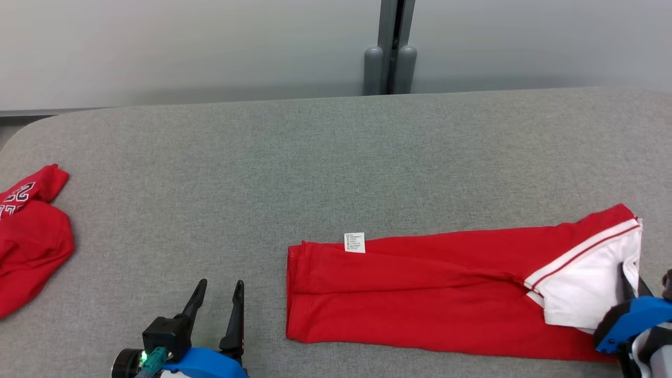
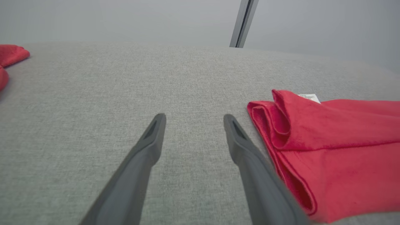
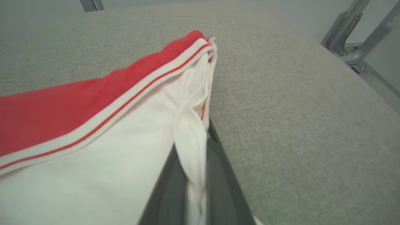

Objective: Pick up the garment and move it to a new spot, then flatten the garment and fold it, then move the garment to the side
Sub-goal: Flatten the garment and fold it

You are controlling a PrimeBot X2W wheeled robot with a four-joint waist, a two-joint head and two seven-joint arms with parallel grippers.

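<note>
**foldwatcher:** anyone catch what the right claw [image 3: 200, 147] was up to here?

**gripnerd:** yeah, it was basically closed. Its two dark fingers [image 3: 218, 178] were pinching a bunched fold of the white part [image 3: 109, 162] of the red-and-white garment [image 1: 420, 294]. In the right wrist view you could see the white cloth squeezed between them. The grip was at the garment's right end, just below the white band with the thin red stripe [image 3: 131, 103].

**foldwatcher:** and where was the garment itself?

**gripnerd:** lying on the grey table [image 1: 315, 157], folded into a long strip running left to right along the near side, more toward the robot's right. A little white care label [image 1: 354, 242] poked out at the far edge close to the left end.

**foldwatcher:** left claw [image 1: 220, 287]?

**gripnerd:** wide open, nothing in it. It sat low over bare table just beside the garment's folded left end, and looked apart from the cloth. Couldn't tell if the tips touched the table.

**foldwatcher:** that other red thing?

**gripnerd:** a crumpled red garment with white lettering [image 1: 31, 236], at the table's left edge, well apart from both claws.
</note>
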